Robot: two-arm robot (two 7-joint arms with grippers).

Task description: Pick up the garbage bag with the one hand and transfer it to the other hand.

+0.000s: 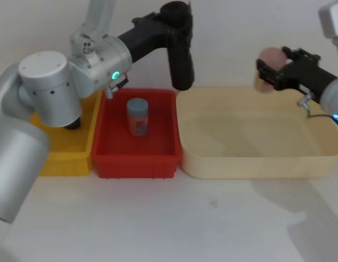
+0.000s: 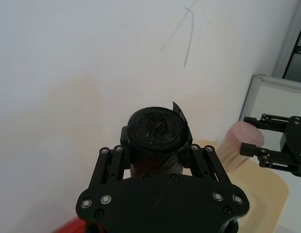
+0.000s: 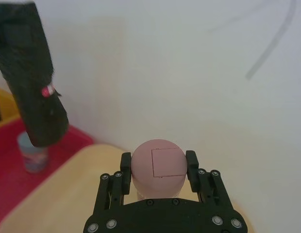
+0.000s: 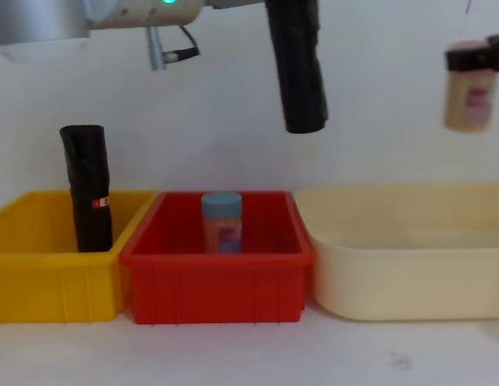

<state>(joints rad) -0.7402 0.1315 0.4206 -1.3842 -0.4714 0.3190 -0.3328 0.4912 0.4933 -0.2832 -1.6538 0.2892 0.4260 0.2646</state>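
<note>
- The left end effector point(image 2: 158, 154), on the arm with the green ring, is closed on the upper end of the garbage bag point(image 1: 181, 57), with one finger pressed to each side of the roll.
- The garbage bag is held upright in the air, with its lower end hanging free over the far right corner of the red bin point(image 1: 136, 162), well above the rim.
- A small red-and-white tag is seen on the bag's side in the right wrist view.
- The right end effector point(image 3: 158, 164), on the arm with the blue ring, is clamped around a pinkish jar point(image 4: 468, 95). The jar is held high over the far edge of the cream tray point(image 1: 256, 164), towards its right end.
- A blue-lidded jar point(image 1: 137, 116) is stood upright inside the red bin.
- A second black roll point(image 4: 88, 189) with a red label is stood in the yellow bin point(image 4: 56, 281), towards the left side of the table point(image 1: 185, 218).
- The three containers are set side by side in a row on the table.
</note>
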